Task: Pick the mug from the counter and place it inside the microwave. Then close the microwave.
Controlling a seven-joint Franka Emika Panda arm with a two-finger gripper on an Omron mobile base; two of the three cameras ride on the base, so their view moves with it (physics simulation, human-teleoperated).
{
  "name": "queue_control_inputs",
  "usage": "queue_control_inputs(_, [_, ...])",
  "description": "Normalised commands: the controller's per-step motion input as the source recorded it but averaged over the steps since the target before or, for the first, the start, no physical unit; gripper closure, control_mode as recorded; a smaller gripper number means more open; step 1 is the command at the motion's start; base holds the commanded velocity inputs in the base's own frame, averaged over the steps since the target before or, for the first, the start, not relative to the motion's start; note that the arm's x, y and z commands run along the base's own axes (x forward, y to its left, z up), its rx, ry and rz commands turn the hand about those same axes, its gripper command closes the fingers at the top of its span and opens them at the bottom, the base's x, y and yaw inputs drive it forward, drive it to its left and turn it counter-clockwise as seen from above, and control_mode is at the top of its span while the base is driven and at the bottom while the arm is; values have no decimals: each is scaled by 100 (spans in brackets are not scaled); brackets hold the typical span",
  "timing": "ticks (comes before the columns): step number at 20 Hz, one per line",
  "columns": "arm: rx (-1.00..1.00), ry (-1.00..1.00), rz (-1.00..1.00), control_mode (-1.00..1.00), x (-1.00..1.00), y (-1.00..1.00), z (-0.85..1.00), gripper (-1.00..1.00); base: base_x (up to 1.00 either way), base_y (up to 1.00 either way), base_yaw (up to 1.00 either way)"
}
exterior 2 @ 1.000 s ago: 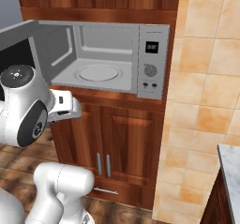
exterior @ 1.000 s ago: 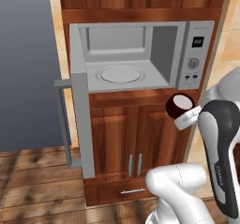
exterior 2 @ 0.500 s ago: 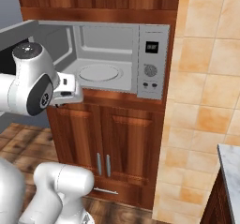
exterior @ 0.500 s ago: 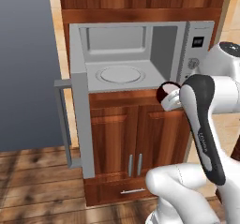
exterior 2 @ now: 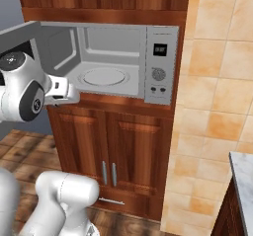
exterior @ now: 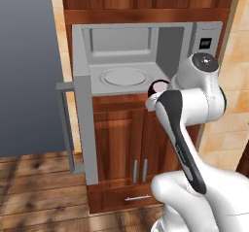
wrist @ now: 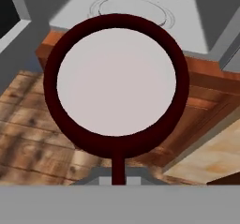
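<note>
Carrying the mug (wrist: 116,85) by its handle, the tool (wrist: 118,174) is clamped shut on that thin maroon strip at the bottom of the hand view, which leaves the round pale inside facing the camera and, as far as can be seen, holding nothing. In the left base view the mug (exterior: 158,87) sits just in front of the microwave (exterior: 141,56), at the right end of its open mouth and about level with the cavity floor; that height looks chosen so the cup can go straight in over the lip rather than being dropped from above. The microwave door (exterior: 83,124) stands swung wide to the left with its bar handle (exterior: 66,129) sticking out, giving the arm a free way in. Inside, the round turntable (exterior: 125,77) lies bare, and nothing else is in the cavity. In the right base view the same turntable (exterior 2: 104,77) shows behind the arm, beside the control panel (exterior 2: 159,64). My reading is that the pick is done and the placing is under way: the cup has yet to cross onto the turntable, and the door must be shut afterwards. Wooden cabinet doors (exterior 2: 111,151) below the oven stay out of the path.
</note>
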Motion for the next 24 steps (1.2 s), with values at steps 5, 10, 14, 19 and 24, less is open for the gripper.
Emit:
queue_control_inputs(5, [7,-2,-3,-100,9,8,9,100,0,0,0])
queue_control_inputs(10, [20,0,0,-100,0,-5,2,100,0,0,0])
queue_control_inputs(14, [15,0,0,-100,0,-6,2,100,0,0,0])
queue_control_inputs(19, [-1,0,0,-100,16,0,1,100,0,0,0])
queue_control_inputs(24, [-7,0,0,-100,22,0,5,100,0,0,0])
